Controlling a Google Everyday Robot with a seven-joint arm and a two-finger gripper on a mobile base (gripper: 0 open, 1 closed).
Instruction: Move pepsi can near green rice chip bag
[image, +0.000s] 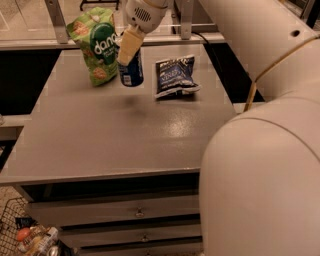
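Gripper (128, 54) over the far side of the table (125, 145), jaws clamped on the top of the pepsi can (133, 75), which hangs below them clear of the surface, just beside the green rice chip bag (94, 45). Judged: transport step nearly done. Next move calls for a straight descent, setting the can upright beside the bag, then release without nudging it.

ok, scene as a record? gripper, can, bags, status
gripper: back left over the table, shut on the pepsi can
pepsi can: off the surface, just right of the green rice chip bag
green rice chip bag: upright, back left
blue snack bag: lying right of the can
status: can by bag, not yet set down
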